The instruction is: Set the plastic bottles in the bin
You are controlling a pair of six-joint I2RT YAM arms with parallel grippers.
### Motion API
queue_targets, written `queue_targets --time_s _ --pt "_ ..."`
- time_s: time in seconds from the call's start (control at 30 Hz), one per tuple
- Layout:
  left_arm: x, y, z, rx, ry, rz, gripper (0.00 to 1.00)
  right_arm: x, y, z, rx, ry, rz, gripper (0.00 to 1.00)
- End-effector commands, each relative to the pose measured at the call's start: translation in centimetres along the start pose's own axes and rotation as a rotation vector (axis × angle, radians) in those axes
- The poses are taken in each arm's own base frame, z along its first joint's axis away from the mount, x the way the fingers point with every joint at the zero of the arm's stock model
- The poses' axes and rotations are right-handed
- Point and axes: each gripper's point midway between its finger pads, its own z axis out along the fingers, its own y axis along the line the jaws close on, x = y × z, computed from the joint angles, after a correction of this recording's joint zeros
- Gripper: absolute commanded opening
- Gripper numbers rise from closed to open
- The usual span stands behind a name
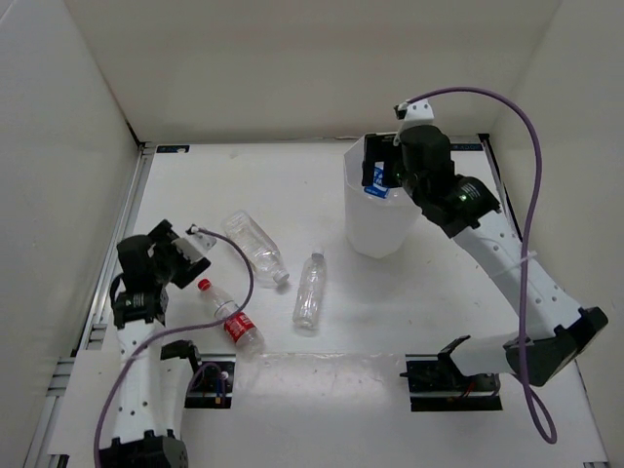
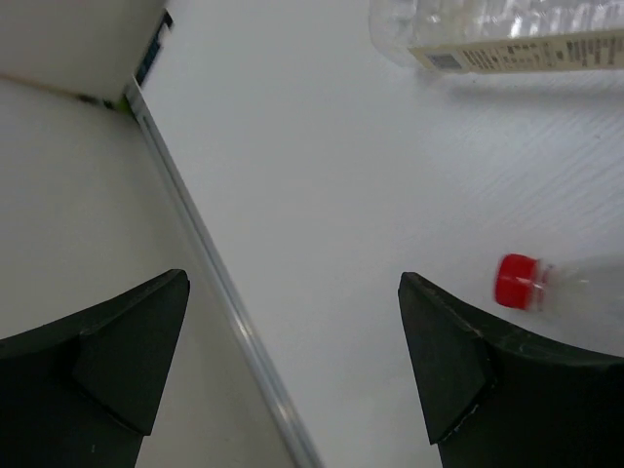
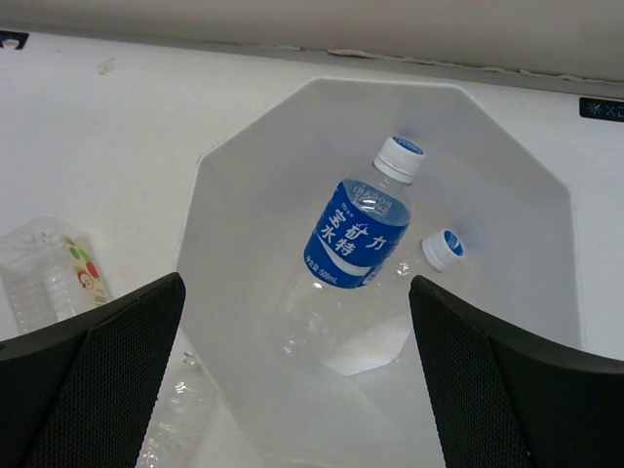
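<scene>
The white octagonal bin (image 1: 375, 229) stands at the back right. In the right wrist view the bin (image 3: 244, 195) holds a blue-label bottle (image 3: 356, 234) and a second clear bottle with a white cap (image 3: 444, 249). My right gripper (image 1: 382, 175) hovers open and empty over the bin's mouth (image 3: 297, 375). Three bottles lie on the table: a clear labelled one (image 1: 255, 249), an unlabelled one (image 1: 310, 291) and a red-cap, red-label one (image 1: 229, 317). My left gripper (image 1: 192, 250) is open and empty (image 2: 292, 361), left of the red cap (image 2: 517, 281). The labelled bottle (image 2: 507, 34) lies beyond it.
The table's metal rail (image 2: 224, 292) and the left enclosure wall (image 1: 58, 195) run close beside the left gripper. White walls close the back and the right side. Arm bases and their mounts (image 1: 453, 375) sit at the near edge.
</scene>
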Motion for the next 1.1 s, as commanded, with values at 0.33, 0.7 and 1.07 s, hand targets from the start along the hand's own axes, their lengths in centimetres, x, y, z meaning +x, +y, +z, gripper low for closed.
queue_targets --time_s 0.33,0.7,1.07 --pt "-11.5 0.1 6.4 0.574 0.085 0.720 1.00 3.7 -0.5 -1.8 -0.064 0.044 -0.067 0.99" --pt "-12.2 -8.1 8.7 0.833 -0.118 1.365 1.00 7.3 -0.9 -1.2 -0.061 0.126 -0.111 0.99" --pt "-11.0 -11.3 13.2 0.907 -0.045 1.349 1.00 8.3 -1.2 -0.7 -0.050 0.151 -0.149 0.99"
